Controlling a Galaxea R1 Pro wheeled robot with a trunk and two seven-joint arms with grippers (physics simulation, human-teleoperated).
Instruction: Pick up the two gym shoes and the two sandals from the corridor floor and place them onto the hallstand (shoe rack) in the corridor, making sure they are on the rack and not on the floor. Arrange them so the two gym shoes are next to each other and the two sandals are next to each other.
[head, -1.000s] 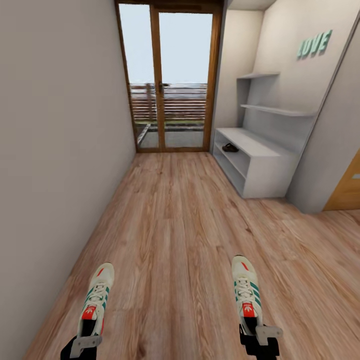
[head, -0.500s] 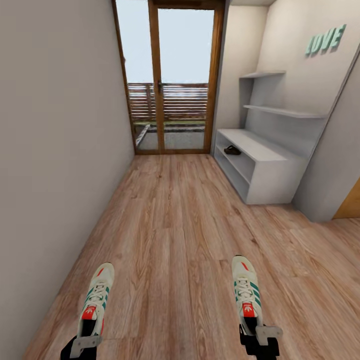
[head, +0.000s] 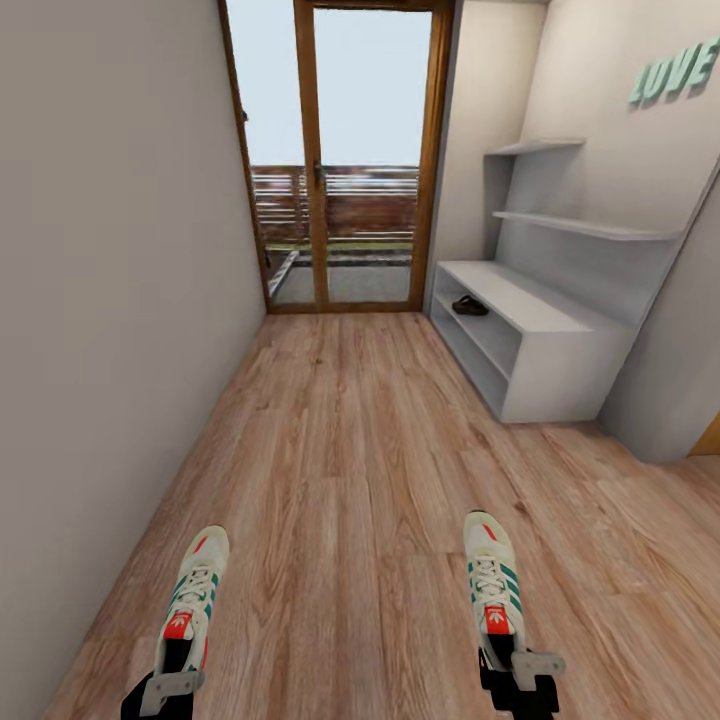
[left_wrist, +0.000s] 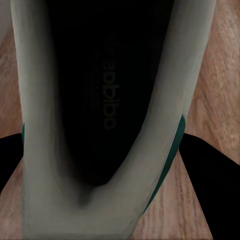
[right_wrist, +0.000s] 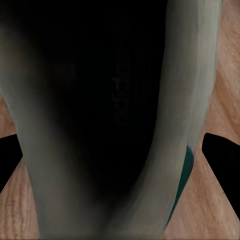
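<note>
You are mid-carry down the corridor floor (head: 350, 450), with the hallstand (head: 545, 350) ahead on your right against the wall, well apart from both arms; the step in hand is the transport of the two gym shoes toward it. On the open shelf under its bench top a dark brown sandal (head: 469, 306) already sits, though you cannot tell from here whether its mate is beside it. Your next move, as I judge it, calls for rolling on and turning right to face the rack, then setting both sneakers down side by side on one level, clear of the sandal. The left gym shoe (head: 192, 598) hangs from your left pincer (head: 165, 685), which is clamped on its heel collar, and the right gym shoe (head: 492, 590) hangs likewise from your right pincer (head: 515, 672). Both shoes are held above the planks, long axes running straight away from you, toes pointing down the corridor toward the glass door (head: 335, 160), heels at the pincers, roughly parallel and well apart. The wrist views look into each shoe's dark opening (left_wrist: 107, 100) (right_wrist: 115, 100).
</note>
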